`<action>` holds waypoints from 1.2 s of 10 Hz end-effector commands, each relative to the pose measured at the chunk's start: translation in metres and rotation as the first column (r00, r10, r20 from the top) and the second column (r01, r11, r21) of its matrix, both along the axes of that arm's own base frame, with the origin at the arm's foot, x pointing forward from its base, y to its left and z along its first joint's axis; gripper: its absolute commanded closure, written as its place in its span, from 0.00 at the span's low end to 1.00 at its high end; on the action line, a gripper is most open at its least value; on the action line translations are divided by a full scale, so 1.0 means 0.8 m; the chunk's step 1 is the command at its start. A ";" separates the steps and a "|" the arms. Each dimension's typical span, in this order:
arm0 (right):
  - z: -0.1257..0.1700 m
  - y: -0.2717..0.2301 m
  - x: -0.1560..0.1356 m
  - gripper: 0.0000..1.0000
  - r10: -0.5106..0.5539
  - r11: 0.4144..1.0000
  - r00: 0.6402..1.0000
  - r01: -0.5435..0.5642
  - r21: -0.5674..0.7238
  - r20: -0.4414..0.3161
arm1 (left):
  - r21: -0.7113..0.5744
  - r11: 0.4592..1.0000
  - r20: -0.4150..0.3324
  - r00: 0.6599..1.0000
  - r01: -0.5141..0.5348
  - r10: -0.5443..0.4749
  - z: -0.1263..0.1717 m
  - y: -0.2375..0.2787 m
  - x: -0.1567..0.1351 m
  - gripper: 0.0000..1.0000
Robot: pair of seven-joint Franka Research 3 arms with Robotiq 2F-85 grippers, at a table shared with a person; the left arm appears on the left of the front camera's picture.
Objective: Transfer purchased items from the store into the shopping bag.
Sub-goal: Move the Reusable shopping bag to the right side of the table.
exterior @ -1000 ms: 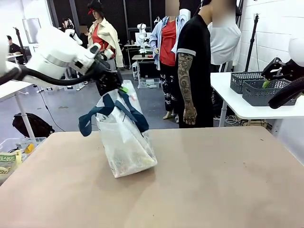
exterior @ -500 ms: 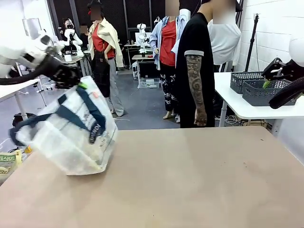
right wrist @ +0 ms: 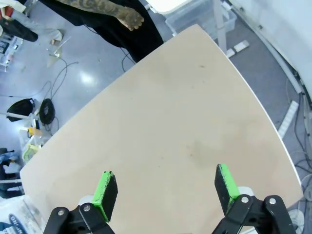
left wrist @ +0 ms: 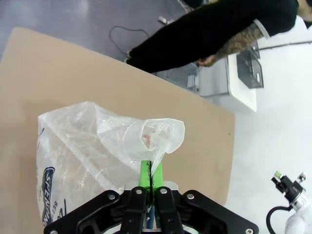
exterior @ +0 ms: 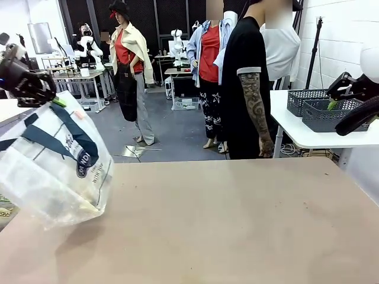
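The shopping bag (exterior: pixel 56 171), translucent white with navy straps, hangs tilted above the table's left edge. My left gripper (exterior: pixel 54 102) holds it by the top. In the left wrist view the green pads (left wrist: pixel 145 175) are pressed together on a fold of the bag's plastic (left wrist: pixel 92 151), and a reddish shape shows faintly through it. The bag's other contents are too blurred to tell. My right gripper (exterior: pixel 333 102) is raised at the far right. Its fingers (right wrist: pixel 106 189) stand wide apart and empty above the bare table (right wrist: pixel 170 131). Two dark grey lattice baskets (exterior: pixel 324 113) stand on a side table.
A person in a black T-shirt (exterior: pixel 246 83) stands at the table's far edge, tattooed arm hanging down. The white side table (exterior: pixel 283 118) is at the back right. A clear bin of packets (exterior: pixel 5 208) sits low beside the table's left edge.
My left arm has swung the bag from the middle of the table to the left, so it now hangs over the left edge. The right arm has not moved.
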State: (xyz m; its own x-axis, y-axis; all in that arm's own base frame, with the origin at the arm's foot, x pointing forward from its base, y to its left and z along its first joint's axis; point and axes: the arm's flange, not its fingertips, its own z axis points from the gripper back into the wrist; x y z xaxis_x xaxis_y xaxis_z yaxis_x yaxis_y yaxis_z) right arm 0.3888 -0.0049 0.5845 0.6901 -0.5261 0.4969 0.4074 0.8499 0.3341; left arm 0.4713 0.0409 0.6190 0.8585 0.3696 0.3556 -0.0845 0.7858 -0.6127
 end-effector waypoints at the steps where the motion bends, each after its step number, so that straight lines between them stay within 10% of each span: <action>1: -0.001 -0.001 0.000 0.00 0.008 1.000 1.000 -0.008 -0.016 -0.008 | -0.007 0.992 -0.045 0.991 -0.126 0.126 0.015 0.017 -0.009 1.00; 7: -0.001 -0.001 0.000 0.00 0.008 1.000 1.000 -0.008 -0.016 -0.008 | 0.171 0.919 -0.177 0.906 -0.356 0.384 -0.015 0.037 0.048 0.95; 11: -0.001 -0.001 0.000 0.00 0.008 1.000 1.000 -0.008 -0.016 -0.008 | 0.126 0.930 -0.027 0.936 -0.346 0.352 0.002 0.021 0.048 0.21; 12: -0.001 -0.001 0.000 0.00 0.008 1.000 1.000 -0.008 -0.016 -0.008 | 0.097 0.941 0.047 0.946 -0.323 0.320 0.011 0.010 0.040 0.21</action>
